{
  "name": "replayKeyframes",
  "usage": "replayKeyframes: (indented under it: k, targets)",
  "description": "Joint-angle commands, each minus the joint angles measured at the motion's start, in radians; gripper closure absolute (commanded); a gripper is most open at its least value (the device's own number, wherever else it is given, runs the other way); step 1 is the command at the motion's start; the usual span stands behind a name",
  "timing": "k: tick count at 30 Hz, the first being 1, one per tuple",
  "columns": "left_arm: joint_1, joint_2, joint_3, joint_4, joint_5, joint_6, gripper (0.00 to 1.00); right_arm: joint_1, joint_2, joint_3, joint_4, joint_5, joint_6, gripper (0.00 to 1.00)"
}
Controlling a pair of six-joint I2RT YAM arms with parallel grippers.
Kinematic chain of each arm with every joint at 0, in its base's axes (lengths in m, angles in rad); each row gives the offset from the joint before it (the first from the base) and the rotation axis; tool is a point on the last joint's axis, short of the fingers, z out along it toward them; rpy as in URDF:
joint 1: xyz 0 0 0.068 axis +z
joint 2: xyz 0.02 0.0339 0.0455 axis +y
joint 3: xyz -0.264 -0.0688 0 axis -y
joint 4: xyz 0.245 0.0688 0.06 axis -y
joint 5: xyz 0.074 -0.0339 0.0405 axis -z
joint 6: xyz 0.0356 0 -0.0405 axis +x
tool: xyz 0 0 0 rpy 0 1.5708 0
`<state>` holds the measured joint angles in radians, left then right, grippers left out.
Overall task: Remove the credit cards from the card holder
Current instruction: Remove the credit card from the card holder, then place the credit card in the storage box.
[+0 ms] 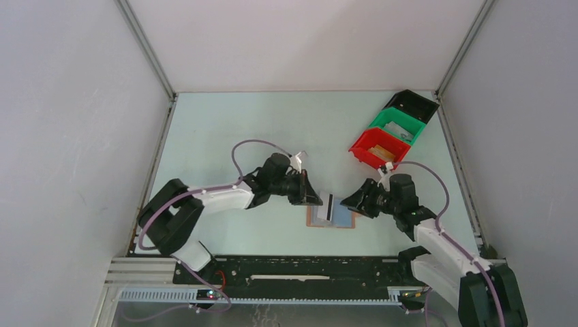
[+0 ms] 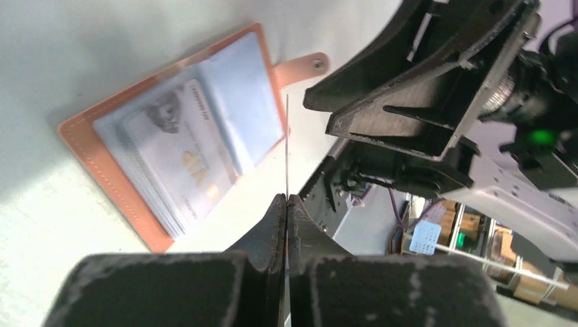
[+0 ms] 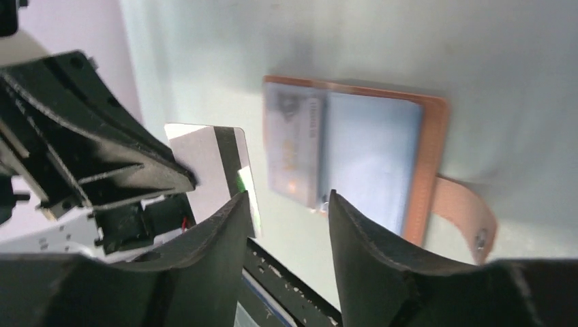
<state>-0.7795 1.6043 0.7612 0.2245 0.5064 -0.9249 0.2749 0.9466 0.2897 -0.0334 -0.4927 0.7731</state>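
The brown card holder [image 1: 332, 219] lies open on the table between my grippers, pale lining up, strap tab [image 2: 303, 66] to one side. A pale card with gold print [image 2: 184, 153] sits in its sleeve. My left gripper [image 1: 315, 197] is shut on a pale credit card with a black stripe [image 1: 329, 208] and holds it upright above the holder's left edge. It is edge-on in the left wrist view [image 2: 287, 146] and flat-on in the right wrist view [image 3: 208, 160]. My right gripper [image 1: 349, 202] is open and empty, just right of the held card, above the holder [image 3: 368, 160].
Red [image 1: 373, 148], green [image 1: 397, 127] and black [image 1: 412, 104] bins stand in a row at the back right. The red bin holds a tan item. Grey walls enclose the table on three sides.
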Motion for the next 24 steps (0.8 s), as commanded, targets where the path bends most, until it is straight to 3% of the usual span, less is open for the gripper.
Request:
replayKeyframes:
  k: [1,5,11,17,19,24]
  targets:
    - [0.041,-0.127,0.039,-0.076,0.134,0.129,1.00,-0.037,-0.102,0.025,0.056,-0.200,0.004,0.39]
    - [0.081,-0.172,0.052,-0.040,0.251,0.106,1.00,-0.055,-0.128,0.019,0.196,-0.340,0.077,0.30]
    - [0.087,-0.203,0.078,0.002,0.321,0.066,1.00,-0.049,-0.118,-0.002,0.447,-0.415,0.214,0.28]
    - [0.088,-0.207,0.049,0.158,0.348,-0.052,1.00,-0.008,-0.053,0.011,0.519,-0.419,0.241,0.29]
    - [0.088,-0.207,0.044,0.183,0.345,-0.072,1.00,0.005,-0.037,0.011,0.553,-0.422,0.258,0.35]
    - [0.088,-0.197,0.032,0.221,0.329,-0.103,1.00,0.020,-0.027,0.012,0.604,-0.436,0.288,0.61]
